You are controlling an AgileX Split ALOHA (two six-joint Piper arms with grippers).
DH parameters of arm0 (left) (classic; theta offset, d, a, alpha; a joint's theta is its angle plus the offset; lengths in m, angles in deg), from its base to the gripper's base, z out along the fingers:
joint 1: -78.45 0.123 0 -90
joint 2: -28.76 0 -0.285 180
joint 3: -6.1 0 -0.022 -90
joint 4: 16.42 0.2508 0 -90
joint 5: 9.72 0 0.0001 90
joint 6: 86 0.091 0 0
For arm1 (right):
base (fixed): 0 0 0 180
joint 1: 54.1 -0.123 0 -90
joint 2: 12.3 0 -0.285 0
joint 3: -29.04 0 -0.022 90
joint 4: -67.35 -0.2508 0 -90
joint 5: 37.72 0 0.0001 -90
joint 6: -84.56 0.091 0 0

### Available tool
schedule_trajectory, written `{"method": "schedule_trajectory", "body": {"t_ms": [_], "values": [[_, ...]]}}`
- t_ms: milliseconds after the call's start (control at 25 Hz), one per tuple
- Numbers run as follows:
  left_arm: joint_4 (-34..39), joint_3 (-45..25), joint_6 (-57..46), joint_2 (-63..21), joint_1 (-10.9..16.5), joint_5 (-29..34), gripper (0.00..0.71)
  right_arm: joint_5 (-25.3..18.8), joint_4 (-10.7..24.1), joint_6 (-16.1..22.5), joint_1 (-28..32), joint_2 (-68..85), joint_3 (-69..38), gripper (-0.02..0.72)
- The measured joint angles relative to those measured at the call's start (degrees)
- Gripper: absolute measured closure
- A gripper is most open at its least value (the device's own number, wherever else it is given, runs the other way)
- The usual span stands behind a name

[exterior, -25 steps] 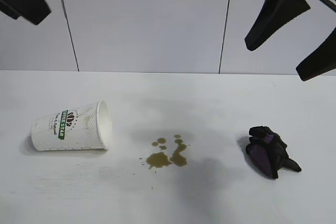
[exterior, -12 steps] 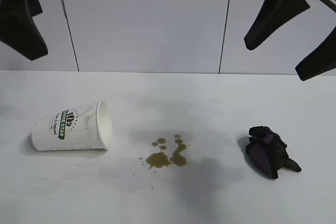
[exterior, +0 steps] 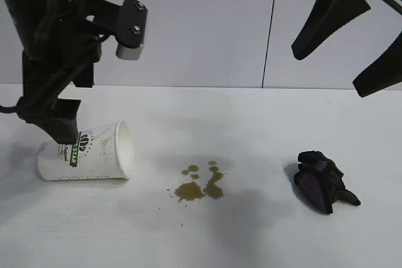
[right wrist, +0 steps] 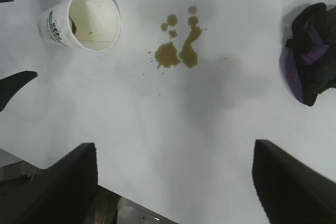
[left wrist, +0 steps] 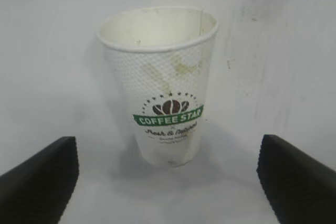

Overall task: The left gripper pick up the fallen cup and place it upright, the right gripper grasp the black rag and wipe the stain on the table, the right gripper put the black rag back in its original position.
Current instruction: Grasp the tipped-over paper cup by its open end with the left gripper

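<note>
The cup (exterior: pixel 88 154) lies on its side at the left of the table (exterior: pixel 251 117), mouth toward the stain (exterior: pixel 201 184). My left gripper (exterior: pixel 63 131) is open, low over the cup's base end and not touching it. In the left wrist view the cup (left wrist: pixel 165 77) lies ahead of the wide-apart fingers (left wrist: pixel 39 182). My right gripper (exterior: pixel 330 73) is open and high at the upper right, above the black rag (exterior: pixel 323 181). The right wrist view shows the cup (right wrist: pixel 84 19), the stain (right wrist: pixel 178 45) and the rag (right wrist: pixel 310 51) far below the gripper (right wrist: pixel 176 182).
A grey panelled wall (exterior: pixel 188 29) stands behind the table. The table's near edge (right wrist: pixel 131 195) shows in the right wrist view.
My left arm has come down from the upper left corner to just over the cup's base end. The cup, stain, rag and right arm have not moved.
</note>
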Motion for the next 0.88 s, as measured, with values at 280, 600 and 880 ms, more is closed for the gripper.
{"method": "schedule_trajectory", "body": {"t_ms": [280,600,880], "values": [[0.6,4.6,-1.9,6.4,0.0,-0.1,0.046,0.0,0.0,0.0,0.0,0.0,0.0,0.148],[0.6,5.3,-1.9,11.7,0.0,-1.4,0.046,0.0,0.0,0.0,0.0,0.0,0.0,0.148],[0.5,8.3,-2.3,14.9,0.0,-2.3,0.046,0.0,0.0,0.0,0.0,0.0,0.0,0.148]]}}
